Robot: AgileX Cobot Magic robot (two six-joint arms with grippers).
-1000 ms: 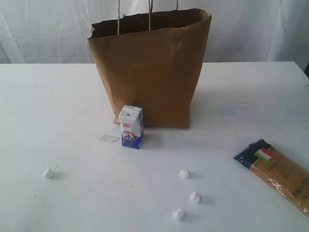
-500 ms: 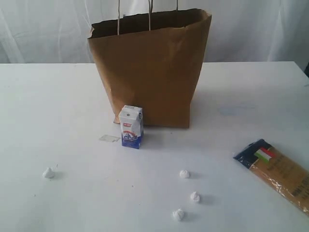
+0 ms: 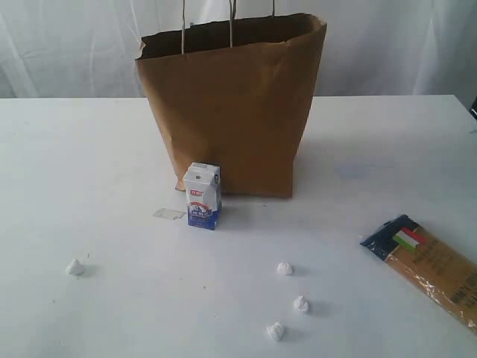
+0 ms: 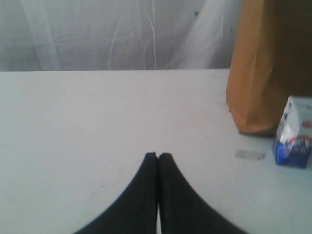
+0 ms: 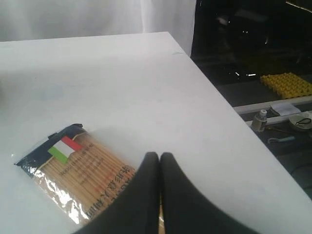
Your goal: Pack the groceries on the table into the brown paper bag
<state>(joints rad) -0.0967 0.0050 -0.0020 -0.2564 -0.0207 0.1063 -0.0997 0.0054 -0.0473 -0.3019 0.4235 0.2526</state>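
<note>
Comparing recent views, no movement is found: left gripper (image 4: 158, 157) and right gripper (image 5: 159, 157) are clenched empty, so carton (image 3: 203, 196) and pasta packet (image 3: 431, 270) are left unpacked.

- This looks like a lab or test bay, not a home or shop.
- A plain white worktop (image 3: 74, 149) fills the lower part of the exterior view, and wrinkled white cloth (image 3: 67, 45) hangs as a backdrop across the top of the frame.
- In the right wrist view, a dark area past the worktop's edge holds a yellow grid tray (image 5: 285, 84) and a small bottle (image 5: 262, 119) by a pale ledge (image 5: 253, 107).
</note>
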